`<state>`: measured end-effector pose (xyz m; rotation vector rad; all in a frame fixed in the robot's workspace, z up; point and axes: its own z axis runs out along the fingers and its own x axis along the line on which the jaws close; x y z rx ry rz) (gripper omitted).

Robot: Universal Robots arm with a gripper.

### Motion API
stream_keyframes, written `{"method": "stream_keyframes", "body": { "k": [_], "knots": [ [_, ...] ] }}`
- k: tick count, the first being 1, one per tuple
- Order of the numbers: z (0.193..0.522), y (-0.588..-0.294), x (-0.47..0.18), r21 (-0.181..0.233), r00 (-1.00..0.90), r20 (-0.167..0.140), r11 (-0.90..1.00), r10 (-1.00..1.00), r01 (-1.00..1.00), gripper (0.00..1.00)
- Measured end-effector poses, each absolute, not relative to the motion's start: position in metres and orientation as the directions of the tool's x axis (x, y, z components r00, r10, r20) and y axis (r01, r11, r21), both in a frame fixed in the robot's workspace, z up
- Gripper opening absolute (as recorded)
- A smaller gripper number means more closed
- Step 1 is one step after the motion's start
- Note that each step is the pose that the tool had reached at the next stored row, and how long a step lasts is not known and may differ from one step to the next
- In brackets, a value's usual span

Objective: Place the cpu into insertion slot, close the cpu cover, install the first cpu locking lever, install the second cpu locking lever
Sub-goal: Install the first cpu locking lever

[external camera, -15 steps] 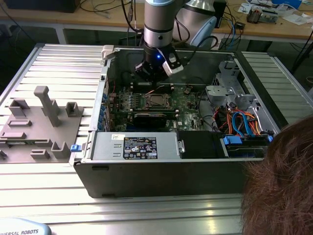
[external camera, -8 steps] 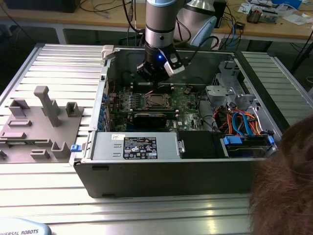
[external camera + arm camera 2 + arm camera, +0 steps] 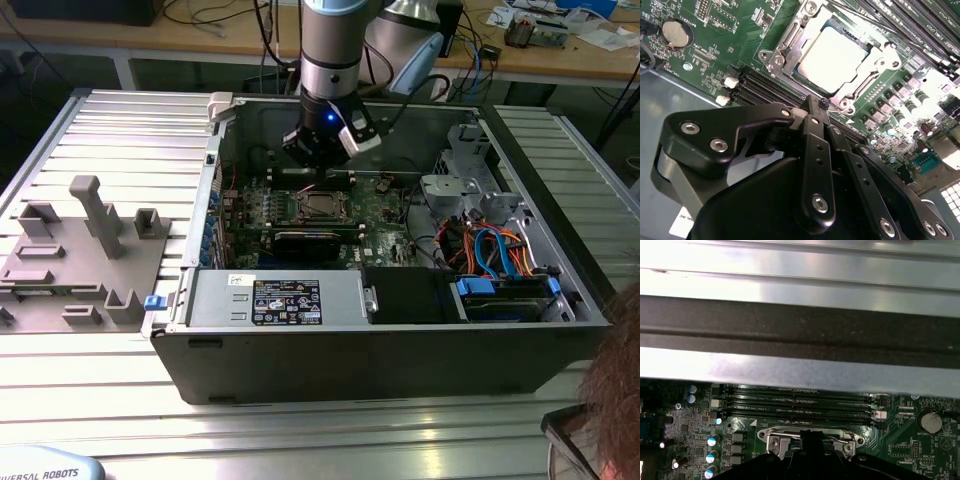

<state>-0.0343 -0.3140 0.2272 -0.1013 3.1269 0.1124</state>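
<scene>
Print on the power supply sticker (image 3: 287, 301) is too small to read

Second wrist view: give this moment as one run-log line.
cpu: seated in insertion slot | cpu cover: down over it | gripper: fingertips together at socket edge | levers: state unclear

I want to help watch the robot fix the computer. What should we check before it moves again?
1. Chip lying flat in its socket: ok.
2. Metal cover folded down around the chip: ok.
3. Locking levers latched: cannot tell.
4. Tool placed at the socket's edge, beside the long black memory slots: ok.
5. Tool holding anything: no.
6. Cables away from the socket, on the exterior view's right: ok.
</scene>
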Motion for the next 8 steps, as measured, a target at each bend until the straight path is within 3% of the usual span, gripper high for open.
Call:
{"method": "stream_keyframes", "body": {
  "k": [8],
  "knots": [
    [0.2256, -0.3103, -0.0405, 0.071, -0.998, -0.013, 0.995, -0.068, -0.068, 0.11]
  ]
}}
